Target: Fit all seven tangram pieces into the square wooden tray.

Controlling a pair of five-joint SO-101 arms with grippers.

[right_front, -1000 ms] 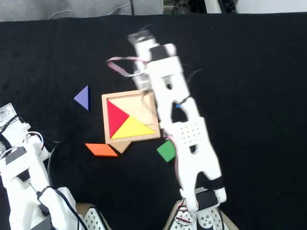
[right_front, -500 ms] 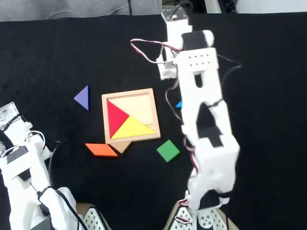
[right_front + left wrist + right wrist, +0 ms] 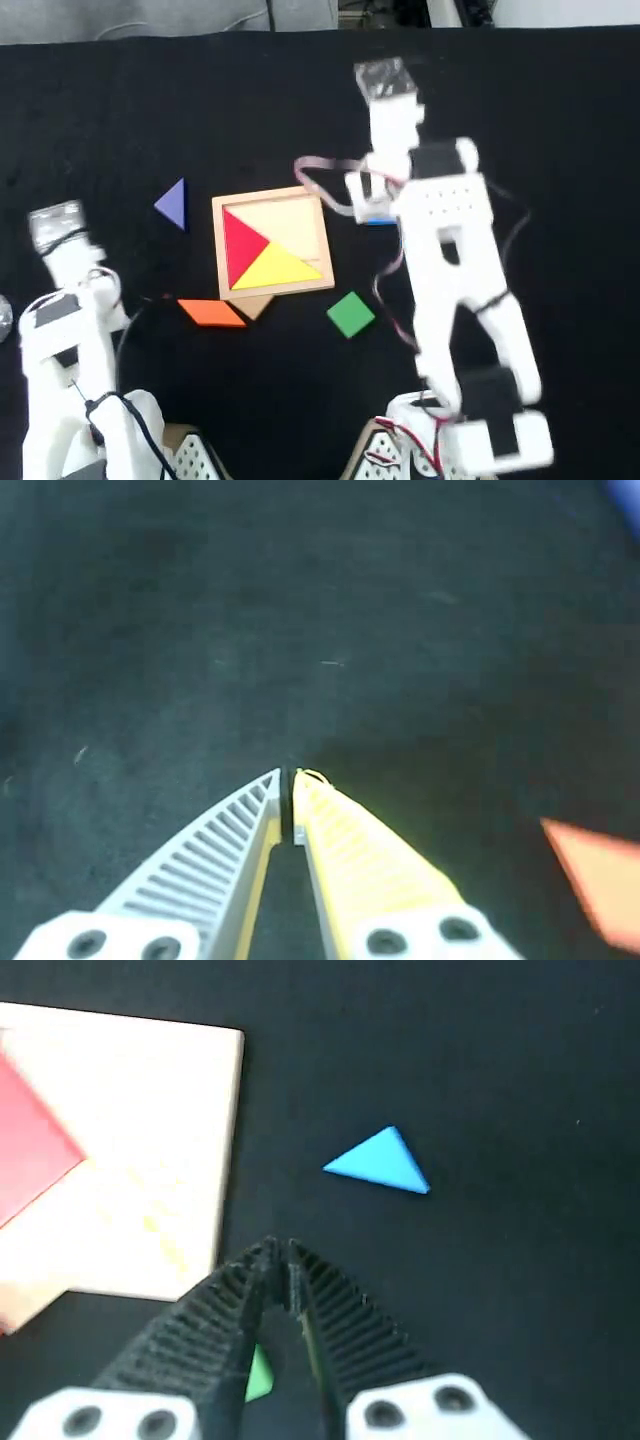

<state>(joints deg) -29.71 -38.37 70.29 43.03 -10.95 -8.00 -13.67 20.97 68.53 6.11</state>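
Note:
The square wooden tray (image 3: 300, 212) holds a red triangle (image 3: 240, 245) and a yellow triangle (image 3: 276, 268). Around it lie a purple triangle (image 3: 174, 204), an orange parallelogram (image 3: 210, 313), a tan piece (image 3: 254, 306) against the tray's near edge, and a green square (image 3: 350, 313). A blue triangle (image 3: 378, 1163) lies on the cloth right of the tray (image 3: 150, 1110); the right arm (image 3: 440, 220) covers most of it from above. My right gripper (image 3: 280, 1251) is shut and empty, just short of it. My left gripper (image 3: 288, 776) is shut and empty over bare cloth, near the orange parallelogram (image 3: 600, 880).
Black cloth covers the whole table. The left arm (image 3: 65, 320) stands at the near left, the right arm's base (image 3: 470, 440) at the near right. A thin ribbon cable (image 3: 325, 185) loops over the tray's far right corner.
The right arm has swung off the tray to the right and now hangs over the blue triangle. The left arm has shifted right, toward the orange parallelogram.

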